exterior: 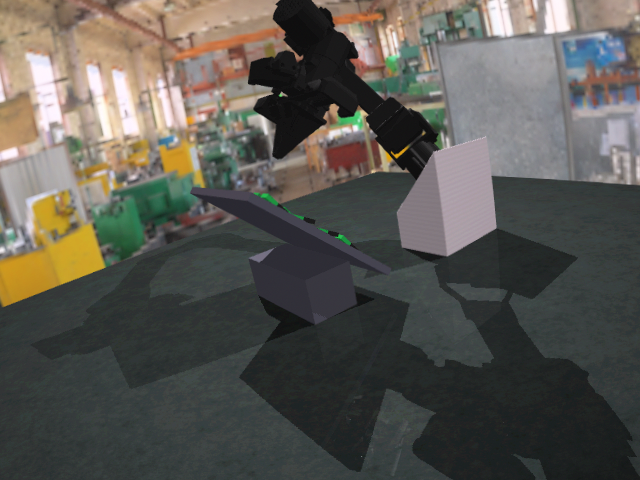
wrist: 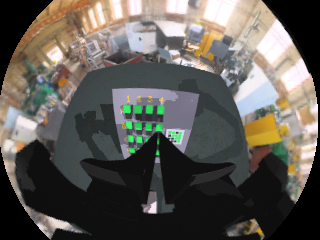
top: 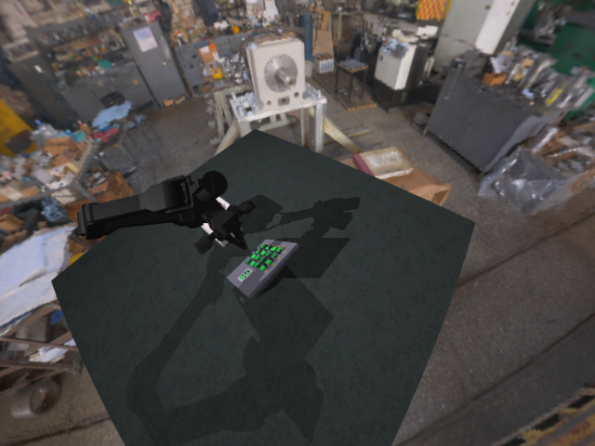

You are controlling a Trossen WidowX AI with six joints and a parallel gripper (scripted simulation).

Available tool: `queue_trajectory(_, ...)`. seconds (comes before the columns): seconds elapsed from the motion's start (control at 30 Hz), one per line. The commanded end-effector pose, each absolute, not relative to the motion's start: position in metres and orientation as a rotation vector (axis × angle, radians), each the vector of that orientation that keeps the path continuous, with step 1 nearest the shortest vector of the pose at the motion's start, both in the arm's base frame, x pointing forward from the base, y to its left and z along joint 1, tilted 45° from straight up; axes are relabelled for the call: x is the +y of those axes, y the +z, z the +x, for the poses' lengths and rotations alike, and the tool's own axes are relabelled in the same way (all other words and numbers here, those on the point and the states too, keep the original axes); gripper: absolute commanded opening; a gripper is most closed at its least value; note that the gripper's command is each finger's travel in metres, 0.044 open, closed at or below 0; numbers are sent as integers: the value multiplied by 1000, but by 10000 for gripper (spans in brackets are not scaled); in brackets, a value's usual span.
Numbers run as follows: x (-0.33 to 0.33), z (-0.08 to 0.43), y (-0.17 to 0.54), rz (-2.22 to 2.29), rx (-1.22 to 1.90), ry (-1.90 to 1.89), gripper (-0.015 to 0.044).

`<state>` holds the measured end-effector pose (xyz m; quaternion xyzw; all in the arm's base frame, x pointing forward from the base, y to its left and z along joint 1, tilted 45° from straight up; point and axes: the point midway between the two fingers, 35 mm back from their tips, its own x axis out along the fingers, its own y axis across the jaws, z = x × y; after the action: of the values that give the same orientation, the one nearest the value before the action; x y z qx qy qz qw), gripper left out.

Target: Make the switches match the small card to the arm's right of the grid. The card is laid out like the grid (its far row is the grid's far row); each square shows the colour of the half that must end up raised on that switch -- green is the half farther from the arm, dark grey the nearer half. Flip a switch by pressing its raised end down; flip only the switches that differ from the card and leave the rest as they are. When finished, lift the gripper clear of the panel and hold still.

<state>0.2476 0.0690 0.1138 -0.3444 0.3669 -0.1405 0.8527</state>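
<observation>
The tilted grey-purple panel [top: 252, 286] [exterior: 227, 204] [wrist: 184, 107] carries a grid of green and dark switches [top: 268, 262] [wrist: 149, 109]. Numbers 1 to 4 show above the far row in the wrist view. The small card [top: 244, 274] [wrist: 175, 136], with green and dark squares in a pale border, lies right of the grid; its pattern is too small to read surely. My gripper [top: 246, 248] [exterior: 278, 156] [wrist: 158, 135] is shut and empty, its tips together above the panel's near side. In the wrist view its fingers hide parts of the nearer rows.
The panel rests on a grey block [exterior: 305, 284] on the dark table [top: 384, 268] [exterior: 155, 423] [wrist: 150, 75]. A pale, slant-topped block [exterior: 467, 198] stands behind it near the arm's base; the gripper and arm partly cover it in the top view.
</observation>
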Motion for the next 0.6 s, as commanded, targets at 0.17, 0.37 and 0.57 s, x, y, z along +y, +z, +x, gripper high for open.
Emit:
queue_trajectory(0.17,48,273,97,-743,741,-293,0)
queue_trajectory(0.37,46,276,95,-743,740,-293,0)
queue_trajectory(0.57,42,281,91,-744,739,-294,0)
